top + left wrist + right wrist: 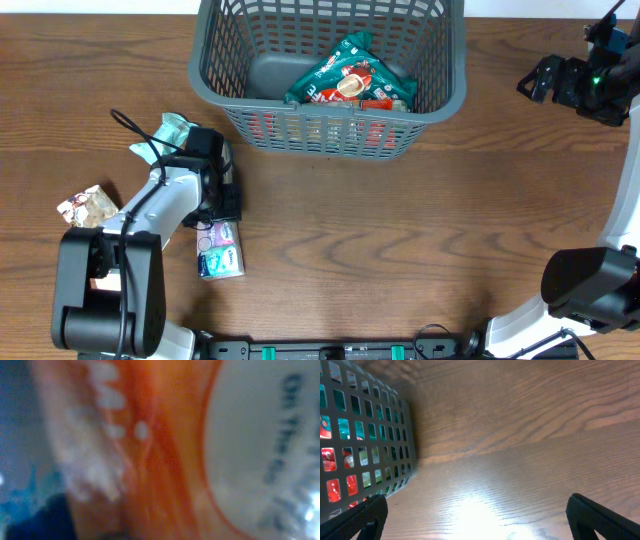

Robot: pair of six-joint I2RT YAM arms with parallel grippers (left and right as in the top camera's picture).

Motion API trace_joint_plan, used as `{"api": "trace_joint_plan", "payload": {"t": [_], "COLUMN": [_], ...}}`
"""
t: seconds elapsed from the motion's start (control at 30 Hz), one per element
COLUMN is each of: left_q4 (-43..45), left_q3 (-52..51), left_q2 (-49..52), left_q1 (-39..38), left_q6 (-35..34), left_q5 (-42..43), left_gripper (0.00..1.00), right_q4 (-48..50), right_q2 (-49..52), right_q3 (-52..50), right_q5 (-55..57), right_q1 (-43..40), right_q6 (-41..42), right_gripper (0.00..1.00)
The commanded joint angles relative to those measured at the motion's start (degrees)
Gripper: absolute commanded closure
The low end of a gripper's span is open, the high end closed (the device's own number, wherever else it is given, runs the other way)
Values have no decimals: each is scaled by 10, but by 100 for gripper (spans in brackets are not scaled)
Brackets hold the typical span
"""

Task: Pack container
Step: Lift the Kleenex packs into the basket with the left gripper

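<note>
1 container (205,70), 2 packets (350,80) inside. at least 4 more front-left of it: green packet (172,128), blue packet (222,257), brown packet, white-and-brown packet. left gripper (226,208) at blue packet, grip can't tell. right gripper (475,515) right of container, fingers spread apart.

Reaches forward from the near-left base with the left arm (165,200), elbow bent, left gripper (226,208) pointing down, low over the table; grip too blurred to judge. Stretches the right arm (625,200) up the right edge, right gripper (530,82) aimed left, fingers (365,515) spread wide, holding nothing.
</note>
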Motion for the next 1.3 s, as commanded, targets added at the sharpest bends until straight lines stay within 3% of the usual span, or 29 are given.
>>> {"api": "trace_joint_plan", "payload": {"t": [0.0, 0.07, 0.13, 0.23, 0.6, 0.9, 1.13, 1.27], "left_q4": [-19, -37, -55, -90, -110, -106, -109, -96], "left_q3": [39, 60, 83, 125, 254, 395, 402, 407], "left_q2": [-42, -71, -100, -146, -288, -272, -268, -268], "left_q1": [0, 3, 8, 12, 14, 14, 14, 11], "left_q6": [-6, -6, -7, -8, -28, -23, -16, 35], "left_q5": [6, 6, 6, 6, -29, -29, -29, -28], "left_gripper": [44, 53, 75, 94, 94, 94, 94, 95], "right_q4": [-1, -1, -1, -1, 0, -5, -9, -9], "right_q2": [5, 5, 5, 5, 5, 5, 5, 5], "right_q3": [-4, -4, -4, -4, -4, -4, -4, -4], "right_q5": [-2, -2, -2, -2, -2, -2, -2, -2], "right_q1": [3, 3, 3, 3, 3, 3, 3, 3], "right_q6": [-11, -11, -14, -18, -24, -25, -26, -26], "right_gripper": [1, 1, 1, 1, 1, 1, 2, 1]}}
